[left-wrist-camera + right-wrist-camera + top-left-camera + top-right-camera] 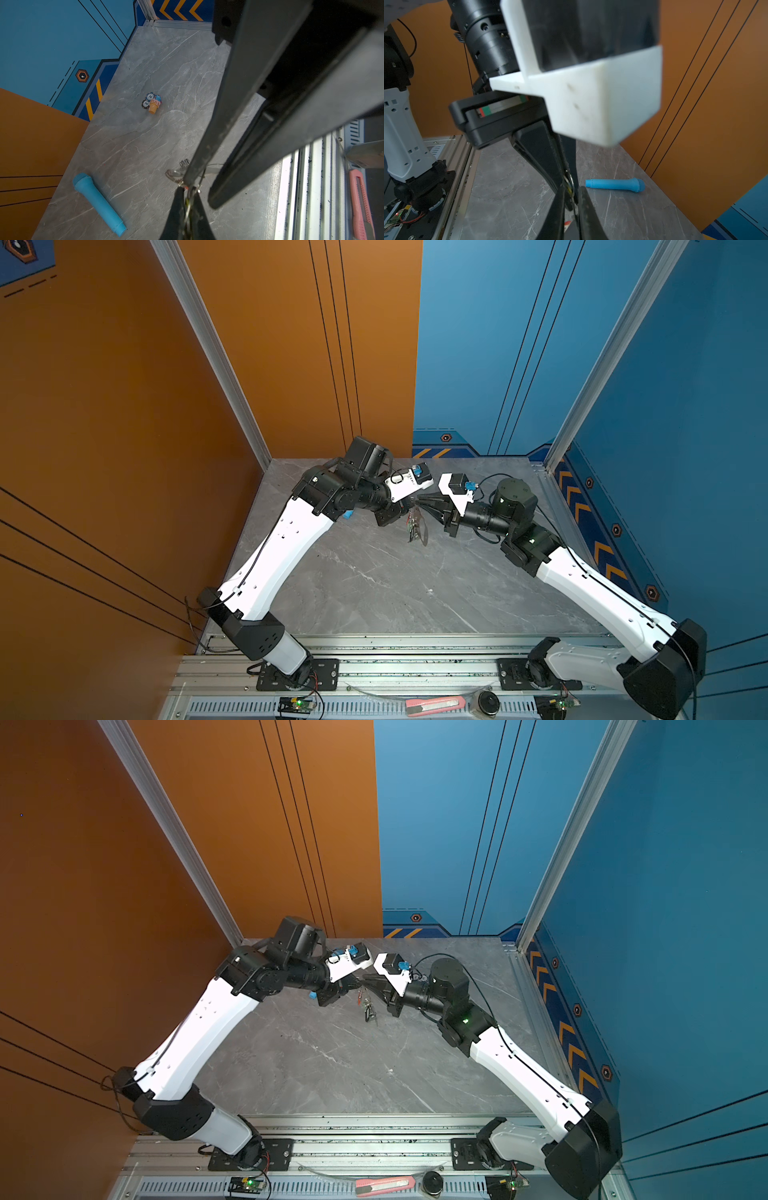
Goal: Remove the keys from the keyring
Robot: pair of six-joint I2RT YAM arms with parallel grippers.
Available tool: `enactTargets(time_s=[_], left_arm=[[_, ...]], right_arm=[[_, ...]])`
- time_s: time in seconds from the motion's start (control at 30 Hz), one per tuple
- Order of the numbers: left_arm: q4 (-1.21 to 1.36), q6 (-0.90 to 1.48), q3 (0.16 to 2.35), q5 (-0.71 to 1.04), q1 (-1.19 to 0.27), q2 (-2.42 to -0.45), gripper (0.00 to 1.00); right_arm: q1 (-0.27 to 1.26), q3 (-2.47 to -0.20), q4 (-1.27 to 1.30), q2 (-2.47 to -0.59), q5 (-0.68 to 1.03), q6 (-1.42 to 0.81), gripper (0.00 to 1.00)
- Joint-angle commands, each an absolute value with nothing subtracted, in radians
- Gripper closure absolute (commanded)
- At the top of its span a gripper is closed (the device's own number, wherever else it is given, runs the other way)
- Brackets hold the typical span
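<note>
Above the far tabletop (374,572) the left gripper (188,190) clamps the keyring (422,530), whether the right gripper (419,500) beside it grips I cannot tell, and the keys (411,526) dangle, seemingly none removed.

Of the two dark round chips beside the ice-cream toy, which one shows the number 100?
The chip next to the orange cone of the ice-cream toy reads 100; the other chip, next to its pink top, reads 10.

I've got the left gripper (188,190) clamped on a wire ring of the keyring (173,174), right gripper (198,194) fingertip right against it, keys (184,163) just beyond. On the table (145,145): blue tube (97,204), chip-and-cone cluster (151,102), well apart. Pink cutter (360,205) by the rails.
</note>
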State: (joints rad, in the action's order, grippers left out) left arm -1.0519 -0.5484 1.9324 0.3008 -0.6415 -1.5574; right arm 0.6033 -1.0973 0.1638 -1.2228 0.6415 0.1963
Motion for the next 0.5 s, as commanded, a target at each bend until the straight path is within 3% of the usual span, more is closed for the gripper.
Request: enactTargets(time_s=[0.0, 0.17, 0.3, 0.47], left_arm=[[-1.045, -0.525, 1.924, 0.344, -0.629, -1.516, 1.0], [-1.044, -0.52, 1.923, 0.361, -0.615, -1.505, 1.0], [-1.043, -0.528, 1.914, 0.36, -0.612, -1.493, 1.0], [-1.044, -0.55, 1.901, 0.372, -0.612, -1.482, 1.0]], right_arm=[[0.608, -1.126, 0.107, -1.234, 0.677, 0.23, 0.83], [0.609, -1.115, 0.078, -1.216, 0.68, 0.241, 0.83], [0.609, -1.093, 0.063, -1.183, 0.66, 0.251, 0.74], [0.615, -1.077, 0.067, -1.16, 0.642, 0.25, 0.73]])
